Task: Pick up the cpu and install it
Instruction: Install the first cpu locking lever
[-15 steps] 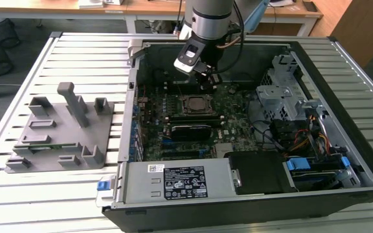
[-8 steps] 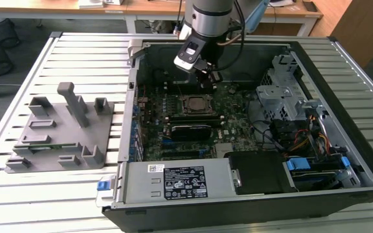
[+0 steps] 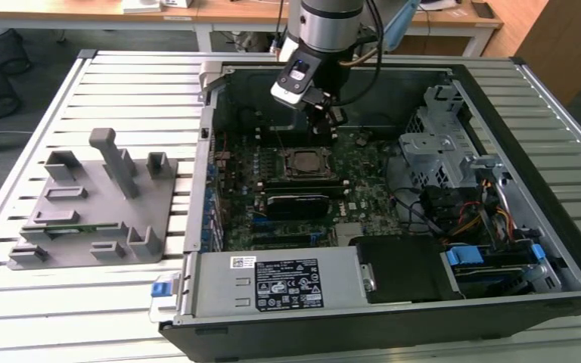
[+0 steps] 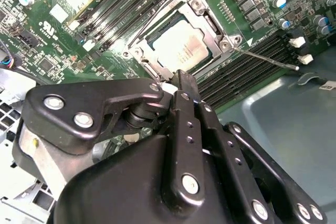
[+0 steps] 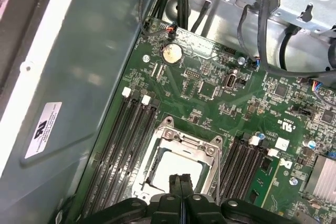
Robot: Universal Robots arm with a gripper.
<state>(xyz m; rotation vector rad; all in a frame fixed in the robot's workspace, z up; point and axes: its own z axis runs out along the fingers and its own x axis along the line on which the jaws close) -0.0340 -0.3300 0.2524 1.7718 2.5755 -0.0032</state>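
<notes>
Inside the open computer case (image 3: 532,249), closed empty pincer (image 5: 180,182) above seated cpu (image 4: 181,45).

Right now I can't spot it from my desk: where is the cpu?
The cpu lies in its socket frame on the motherboard, between the memory slots in both wrist views, just below the gripper.

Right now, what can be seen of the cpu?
The cpu is a flat square chip with a pale silver-grey metal top. It lies flat in the socket on the green motherboard, framed by the socket's metal bracket, with a thin wire lever sticking out beside it. The end effector hangs just above its edge, fingers together, holding nothing; contact with the chip cannot be told.
</notes>
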